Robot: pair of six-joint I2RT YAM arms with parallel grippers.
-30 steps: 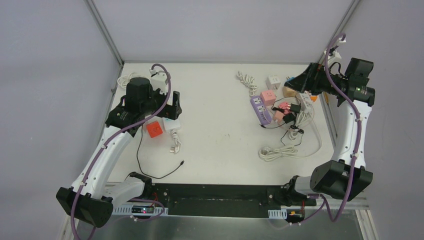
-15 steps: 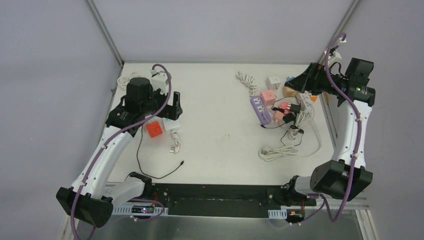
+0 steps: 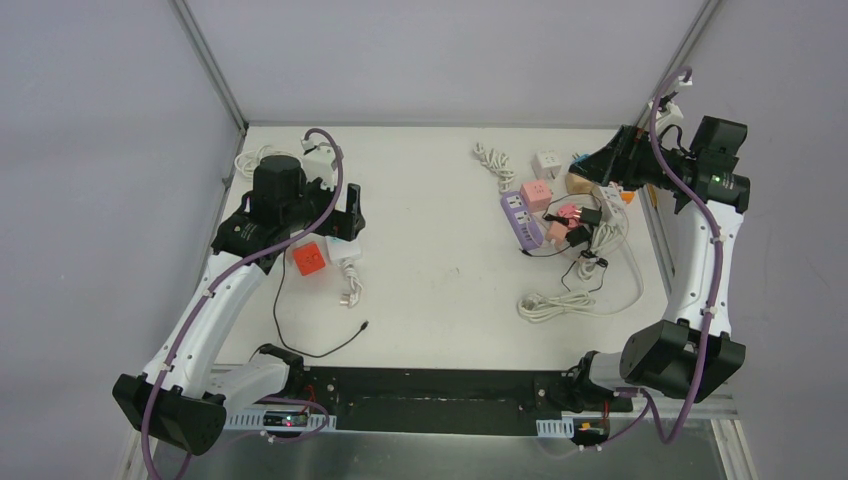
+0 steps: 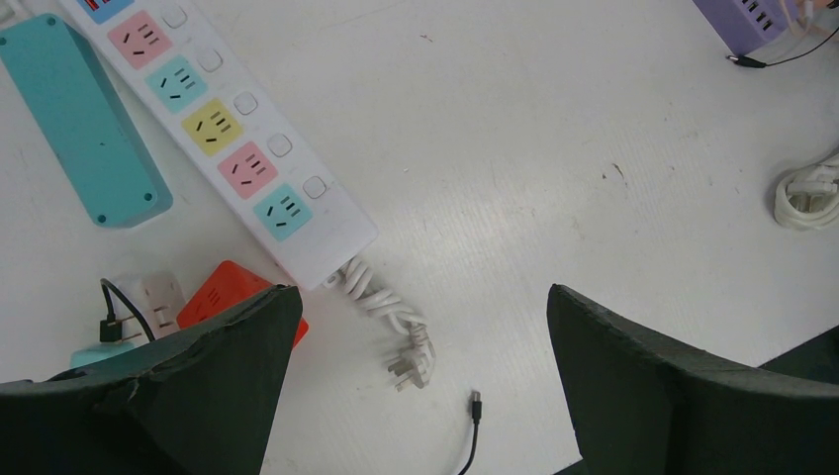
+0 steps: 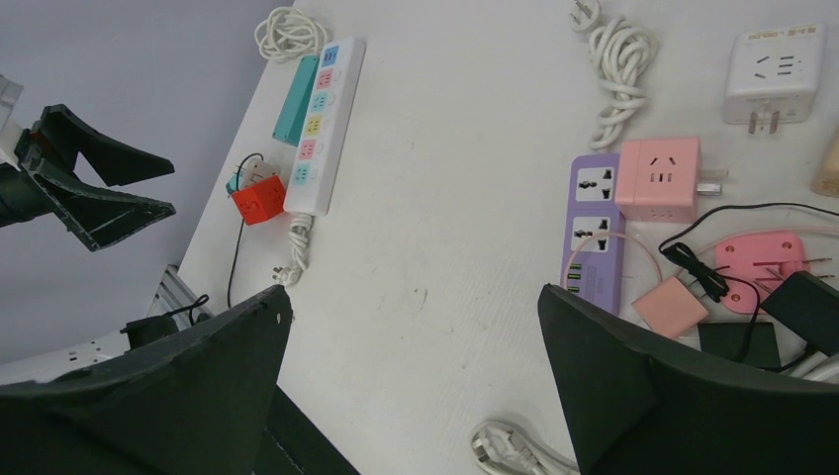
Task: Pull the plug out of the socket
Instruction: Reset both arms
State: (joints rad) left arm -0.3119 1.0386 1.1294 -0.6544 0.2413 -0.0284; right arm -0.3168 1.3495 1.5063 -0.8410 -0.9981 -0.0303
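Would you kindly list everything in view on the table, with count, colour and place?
white power strip: 1, white, left side
teal strip: 1, teal, alongside it
red cube socket: 1, red, by its cord
purple power strip: 1, purple, right side
pink cube adapter: 1, pink, beside it
white adapter: 1, white, far right
coiled cables: at least 3, white, scattered
thin black cable: 1, black, near left
flat pink adapters: 2, pink, right cluster
black chargers: 2, black, right cluster
left gripper: 1, black, open, left side
right gripper: 1, black, open, far right
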